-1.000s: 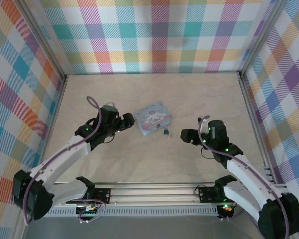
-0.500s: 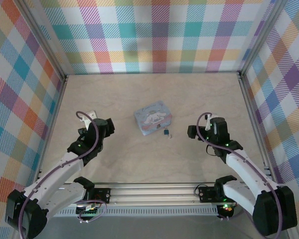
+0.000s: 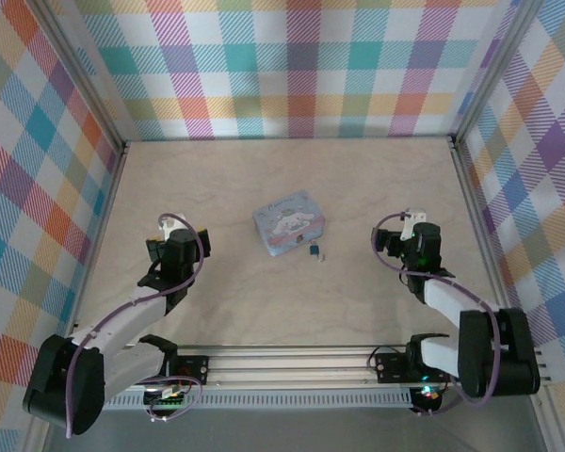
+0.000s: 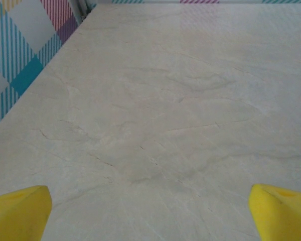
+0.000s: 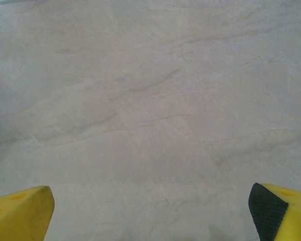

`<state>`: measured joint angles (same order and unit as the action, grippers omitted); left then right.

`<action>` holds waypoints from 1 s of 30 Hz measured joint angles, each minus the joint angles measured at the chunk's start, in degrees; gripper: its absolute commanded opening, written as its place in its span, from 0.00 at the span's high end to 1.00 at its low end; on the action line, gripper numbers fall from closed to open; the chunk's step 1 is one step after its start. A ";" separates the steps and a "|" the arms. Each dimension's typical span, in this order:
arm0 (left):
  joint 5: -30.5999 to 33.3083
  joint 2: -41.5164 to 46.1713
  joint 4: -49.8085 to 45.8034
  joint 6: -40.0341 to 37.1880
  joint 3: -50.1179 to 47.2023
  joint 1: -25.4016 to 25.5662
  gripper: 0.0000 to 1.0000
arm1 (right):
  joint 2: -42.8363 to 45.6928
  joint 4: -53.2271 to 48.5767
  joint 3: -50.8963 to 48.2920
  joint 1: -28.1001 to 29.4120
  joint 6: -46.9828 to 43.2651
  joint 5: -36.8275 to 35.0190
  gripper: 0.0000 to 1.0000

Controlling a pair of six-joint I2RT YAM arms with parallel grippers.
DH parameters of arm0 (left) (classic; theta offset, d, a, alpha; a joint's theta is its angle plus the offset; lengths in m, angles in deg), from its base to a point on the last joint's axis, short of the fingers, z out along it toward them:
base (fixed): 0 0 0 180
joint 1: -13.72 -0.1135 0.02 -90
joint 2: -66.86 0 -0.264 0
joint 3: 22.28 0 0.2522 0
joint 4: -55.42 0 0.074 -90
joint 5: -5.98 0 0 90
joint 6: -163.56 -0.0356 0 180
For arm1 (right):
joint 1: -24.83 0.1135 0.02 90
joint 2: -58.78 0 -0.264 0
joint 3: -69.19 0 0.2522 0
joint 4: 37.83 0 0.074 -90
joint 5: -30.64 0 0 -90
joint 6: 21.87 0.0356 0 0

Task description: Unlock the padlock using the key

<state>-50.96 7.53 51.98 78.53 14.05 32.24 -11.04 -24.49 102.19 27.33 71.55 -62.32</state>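
Observation:
The tiny dark bluish padlock point(image 3: 314, 250) lies on the table just in front of the pale blue tin's right corner. A small pale speck point(image 3: 322, 256) lies right beside it; I cannot tell whether that is the key. My left gripper point(image 3: 177, 241) is far to the left of the padlock, and in its wrist view the left gripper point(image 4: 150, 216) is open over bare table. My right gripper point(image 3: 403, 235) sits well to the right of the padlock; in its wrist view the right gripper point(image 5: 150, 211) is open, nothing between its yellow fingertips point(image 5: 20, 213).
The pale blue rectangular tin point(image 3: 288, 221) with a white cartoon figure stands at the table's middle. Plaid walls point(image 3: 38, 188) close in the left, back and right. A metal rail point(image 3: 292, 363) runs along the near edge between the arm bases.
Both arms have pulled back from the middle: the left gripper moved left and nearer its base, the right gripper moved right. Padlock and tin have not moved.

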 measured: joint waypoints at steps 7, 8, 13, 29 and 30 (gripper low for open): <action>-6.25 -4.90 11.54 -3.15 -3.69 -4.02 0.00 | -8.04 13.73 -0.17 -2.29 -1.60 3.80 0.00; -7.19 -6.01 13.38 -3.34 -3.91 -4.50 0.00 | -9.20 15.08 -0.17 -2.67 -1.60 4.37 0.00; -11.28 -12.15 21.20 -4.87 -4.17 -6.34 0.00 | -16.02 23.21 -0.44 -3.72 -1.57 6.54 0.00; -20.24 -28.20 37.11 -7.82 -3.50 -9.97 0.00 | -18.10 21.64 2.69 -4.33 -1.31 7.15 0.00; -20.94 -29.14 36.81 -7.82 -2.82 -10.25 0.00 | -18.10 21.66 2.69 -4.33 -1.31 7.15 0.00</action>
<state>-71.90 -21.61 88.79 70.71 11.23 21.99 -29.14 -2.83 104.88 23.01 70.24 -55.17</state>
